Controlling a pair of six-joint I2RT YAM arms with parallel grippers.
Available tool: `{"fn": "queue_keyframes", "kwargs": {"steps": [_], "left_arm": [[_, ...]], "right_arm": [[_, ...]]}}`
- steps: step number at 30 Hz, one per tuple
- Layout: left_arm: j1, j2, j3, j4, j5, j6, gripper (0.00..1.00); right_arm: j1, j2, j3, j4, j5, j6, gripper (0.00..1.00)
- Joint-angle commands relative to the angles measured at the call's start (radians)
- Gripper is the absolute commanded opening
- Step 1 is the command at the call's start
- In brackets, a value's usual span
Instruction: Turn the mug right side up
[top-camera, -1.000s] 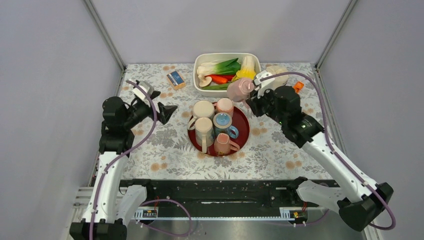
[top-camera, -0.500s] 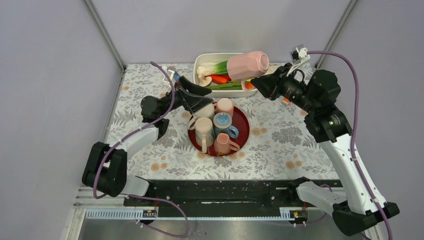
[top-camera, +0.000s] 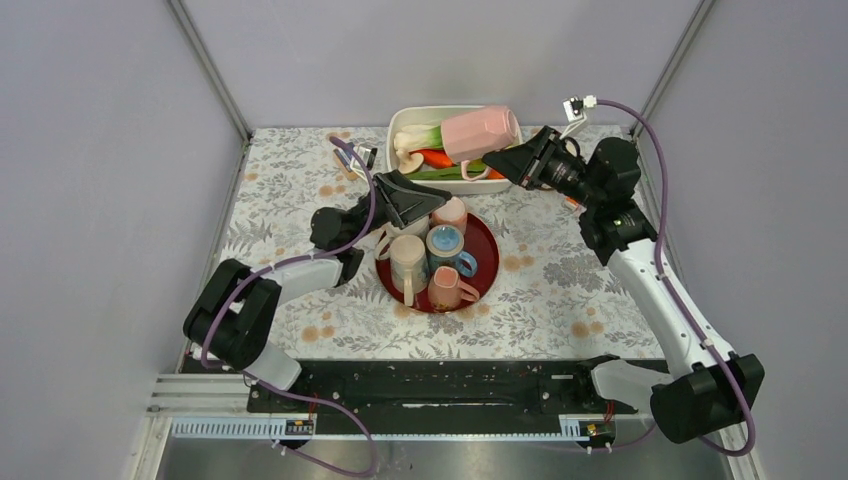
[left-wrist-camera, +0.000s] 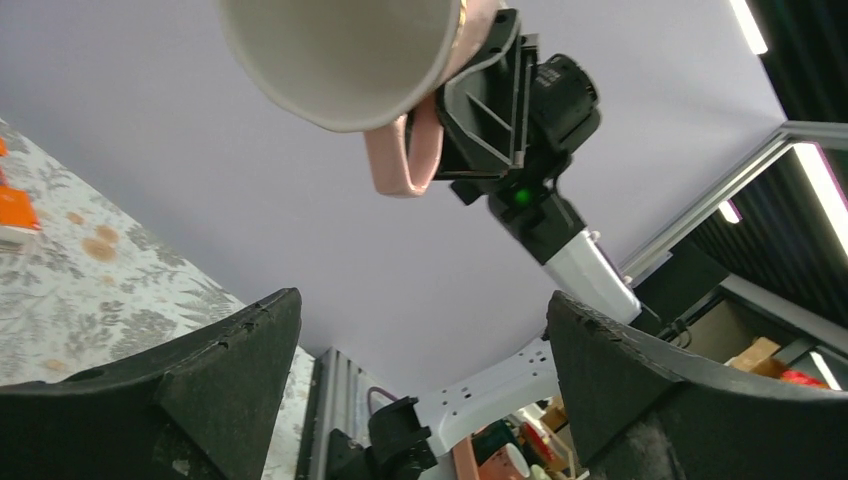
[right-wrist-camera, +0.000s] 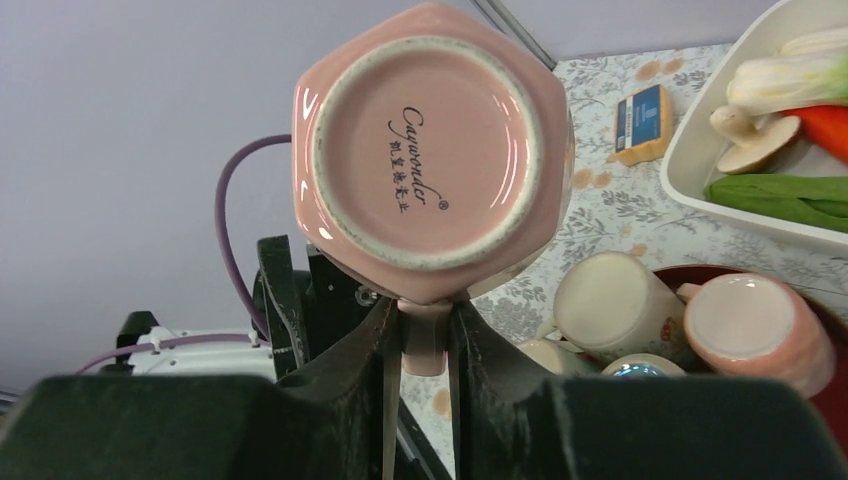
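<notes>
Top view: the mug (top-camera: 480, 130) hangs in the air over the tub (top-camera: 398, 122) of vegetables. It lies on its side, with its base toward the right arm and its mouth toward the left arm. The right gripper (top-camera: 497, 165) has it by the handle (top-camera: 470, 170), which hangs under the body. That hold leaves the body free, so I judge a roll of the wrist could bring the mouth up. The left gripper (top-camera: 428, 198) sits over the far-left part of the tray (top-camera: 490, 255), tipped up at the mug, probably to take or steady it. From here I cannot tell whether it touches the cups (top-camera: 445, 245) under it.

Left wrist: the mug's open mouth fills the top of the frame, seen from below, with the handle hanging beneath it. The right gripper is clamped on that handle. The left fingers (left-wrist-camera: 230, 370) stand wide apart at the bottom corners, with nothing between them and well apart from the mug.

Right wrist: the mug's printed base faces the lens squarely. The right fingers (right-wrist-camera: 350, 370) are pinched tight on the handle, the gap between them no wider than the strap itself. Below and beyond are the tray with its cups and a corner of the tub.
</notes>
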Motion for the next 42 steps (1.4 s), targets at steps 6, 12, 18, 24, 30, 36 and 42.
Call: {"fn": "queue_keyframes", "kwargs": {"steps": [6, 12, 18, 24, 30, 36, 42], "left_arm": [[-0.022, 0.054, 0.016, 0.180, -0.091, -0.074, 0.89], [-0.026, 0.066, 0.022, 0.183, -0.095, -0.070, 0.86], [-0.025, 0.070, 0.030, 0.182, -0.092, -0.068, 0.82], [-0.025, 0.071, 0.035, 0.181, -0.084, -0.063, 0.81], [-0.019, 0.072, 0.046, 0.185, -0.073, -0.062, 0.79], [0.007, 0.066, 0.057, 0.198, -0.073, -0.076, 0.75], [0.029, 0.055, 0.063, 0.212, -0.075, -0.091, 0.70]], "right_arm": [[-0.010, 0.016, -0.118, 0.512, -0.028, 0.232, 0.00], [-0.008, 0.025, -0.194, 0.610, -0.008, 0.256, 0.00], [0.010, 0.036, -0.222, 0.639, 0.006, 0.240, 0.00], [0.044, 0.056, -0.224, 0.627, 0.011, 0.213, 0.00], [0.086, 0.086, -0.227, 0.621, 0.009, 0.189, 0.00], [0.111, 0.102, -0.242, 0.633, 0.010, 0.177, 0.00], [0.126, 0.112, -0.275, 0.670, 0.017, 0.177, 0.00]]}}
